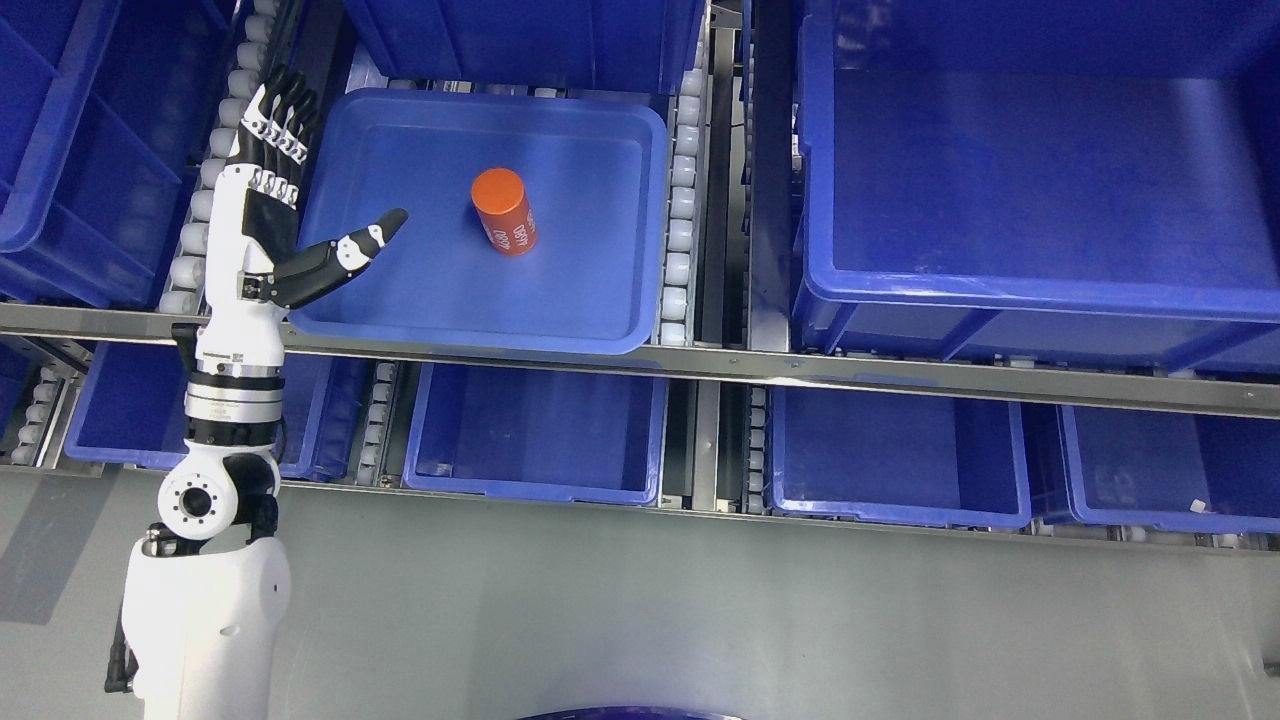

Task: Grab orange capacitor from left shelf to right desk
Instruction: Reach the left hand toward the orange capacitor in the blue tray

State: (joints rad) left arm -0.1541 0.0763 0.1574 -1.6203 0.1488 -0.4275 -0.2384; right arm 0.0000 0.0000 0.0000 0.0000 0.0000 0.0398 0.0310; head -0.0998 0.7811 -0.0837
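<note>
Hovering left hand [275, 215] spread wide, empty, beside orange capacitor [504, 211] upright in blue tray [600, 330].

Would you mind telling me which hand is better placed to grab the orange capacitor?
The left hand: it is open at the blue tray's left edge, thumb pointing toward the orange capacitor. The right arm is not in view.

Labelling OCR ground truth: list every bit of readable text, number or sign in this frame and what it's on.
Orange capacitor: white print runs along its side, seen sideways; it looks like "0094" or similar, too blurred to confirm.
Left hand, at the wrist: a small dark mark, too small to read.
Blue tray, bins and shelf rails: no text visible.
</note>
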